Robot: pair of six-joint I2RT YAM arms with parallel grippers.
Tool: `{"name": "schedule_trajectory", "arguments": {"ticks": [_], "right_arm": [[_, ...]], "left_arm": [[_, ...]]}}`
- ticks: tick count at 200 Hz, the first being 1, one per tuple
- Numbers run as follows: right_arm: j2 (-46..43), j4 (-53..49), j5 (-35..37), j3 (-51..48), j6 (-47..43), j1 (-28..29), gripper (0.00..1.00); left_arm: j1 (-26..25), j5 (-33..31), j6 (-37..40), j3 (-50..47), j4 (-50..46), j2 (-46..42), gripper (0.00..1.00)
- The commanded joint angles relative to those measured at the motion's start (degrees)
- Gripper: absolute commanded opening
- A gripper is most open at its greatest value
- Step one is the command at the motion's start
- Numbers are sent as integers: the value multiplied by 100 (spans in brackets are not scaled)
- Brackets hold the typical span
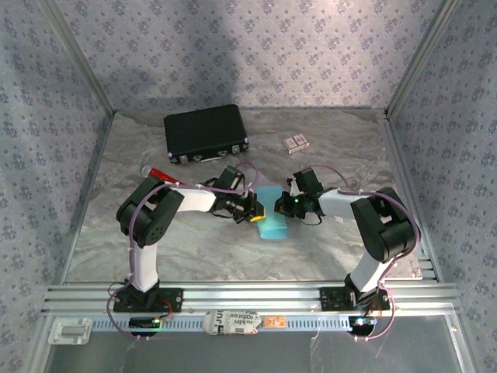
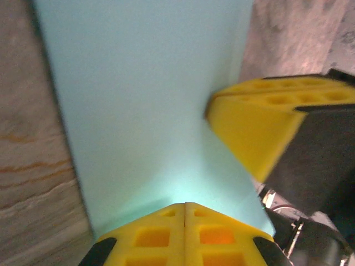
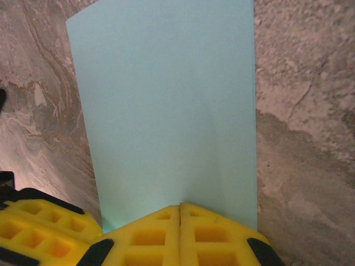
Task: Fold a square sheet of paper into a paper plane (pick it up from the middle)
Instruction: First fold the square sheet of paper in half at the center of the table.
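**Both Grippers Pressed on the Blue Sheet at Mid-Table**

From above: left gripper (image 1: 253, 208) and right gripper (image 1: 290, 205) brought nose to nose at mid-table. Between them, the square sheet of paper (image 1: 272, 225), reaching toward the near edge. Looks oblong rather than square here, so probably already doubled over once.

From the left wrist: left gripper (image 2: 184, 206) pressed together on the sheet's left edge, no paper between the yellow pads. Right gripper (image 2: 247, 119) at the sheet's right edge, closed as well.

From the right wrist: right gripper (image 3: 180, 206) holding the sheet down at its right edge, seam shut tight. Left gripper (image 3: 33, 224) just beside it, lower left.

For the step in hand, by judgement: hold the right gripper still and slide the left along the fold, so the thin sheet neither buckles nor tears. Keep edges flush while pressing the crease.

Surface and room: marbled grey table (image 1: 342, 249), flat enough to crease against. Patterned walls (image 1: 256, 54) on three sides. Black case (image 1: 206, 134) and small card box (image 1: 295, 142) at the far side, red tube (image 1: 160, 174) off left, all apart from the sheet.
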Motion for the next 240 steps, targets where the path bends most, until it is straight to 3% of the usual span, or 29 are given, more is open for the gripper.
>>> {"name": "schedule_trajectory", "arguments": {"ticks": [1,45,94,154,240], "right_arm": [[199,-566,448,-189,-51,-6,0],[200,-545,456,-218,-59,-10,0],[134,-576,493,-231,-55,-15,0],[61,-602,560,-242,-18,-16,0],[65,-566,583,-311,-29,-19,0]], "left_arm": [[-40,-194,448,-188,-411,75,4],[-36,-388,757,-342,-612,48,4],[-36,-402,208,-184,-417,-576,3],[-271,-219,36,-92,-402,-512,3],[-314,-457,230,-1024,-127,-279,2]]}}
